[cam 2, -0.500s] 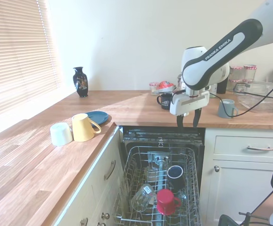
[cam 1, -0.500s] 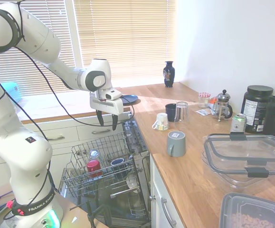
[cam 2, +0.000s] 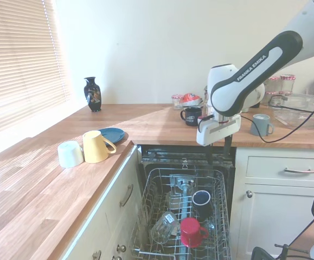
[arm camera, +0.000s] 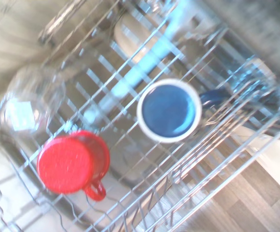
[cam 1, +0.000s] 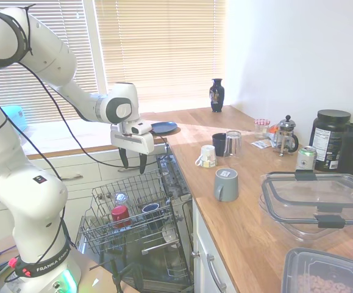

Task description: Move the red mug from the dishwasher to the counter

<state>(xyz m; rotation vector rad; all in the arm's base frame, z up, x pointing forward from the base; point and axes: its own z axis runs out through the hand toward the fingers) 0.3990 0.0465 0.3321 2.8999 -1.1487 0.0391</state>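
gripper (cam 1: pixel 133 163) hangs empty, fingers apart, above the dishwasher (cam 1: pixel 141 215) rack; approach step, next move must descend onto the red mug (cam 1: pixel 119 214).

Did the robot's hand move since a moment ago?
Yes. The gripper has come down and shifted away from the blue plate on the counter, closer to the dishwasher rack where the red mug sits.

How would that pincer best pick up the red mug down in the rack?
Probably from straight above, pinching the handle of the red mug: it stands in the rack mouth down, its handle out sideways, with the glass and blue cup beside it.
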